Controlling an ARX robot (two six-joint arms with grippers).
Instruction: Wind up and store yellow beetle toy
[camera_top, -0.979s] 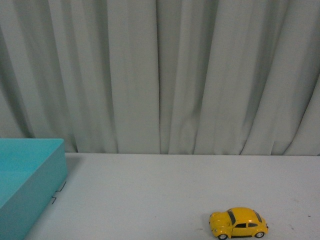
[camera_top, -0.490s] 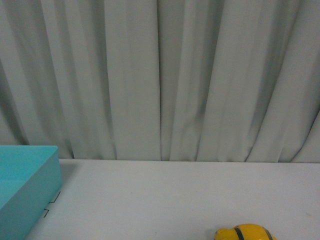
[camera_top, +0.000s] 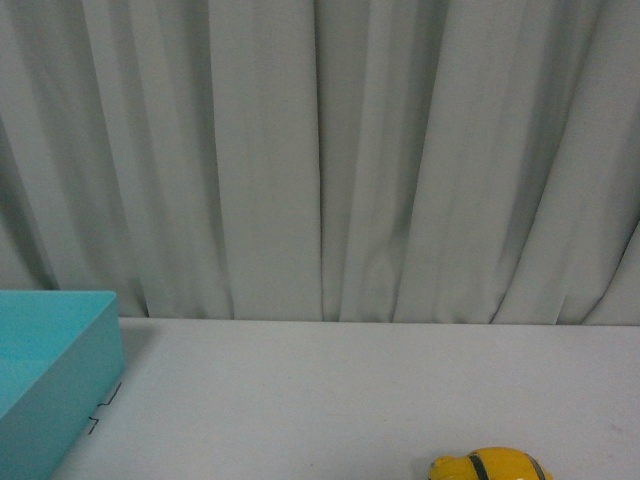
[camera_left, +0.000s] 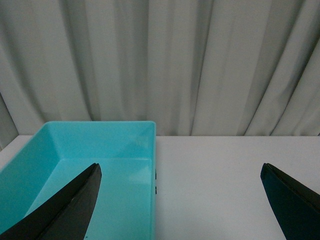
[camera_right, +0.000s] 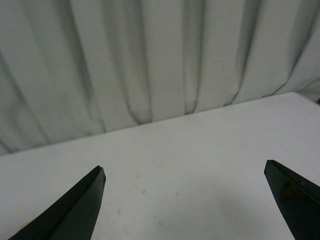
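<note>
Left hand (camera_left: 180, 167) and right hand (camera_right: 184, 166) both hang wide open, empty, above the table (camera_right: 200, 135).

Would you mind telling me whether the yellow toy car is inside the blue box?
Out: the toy car sits on the table, well apart from the box.
</note>
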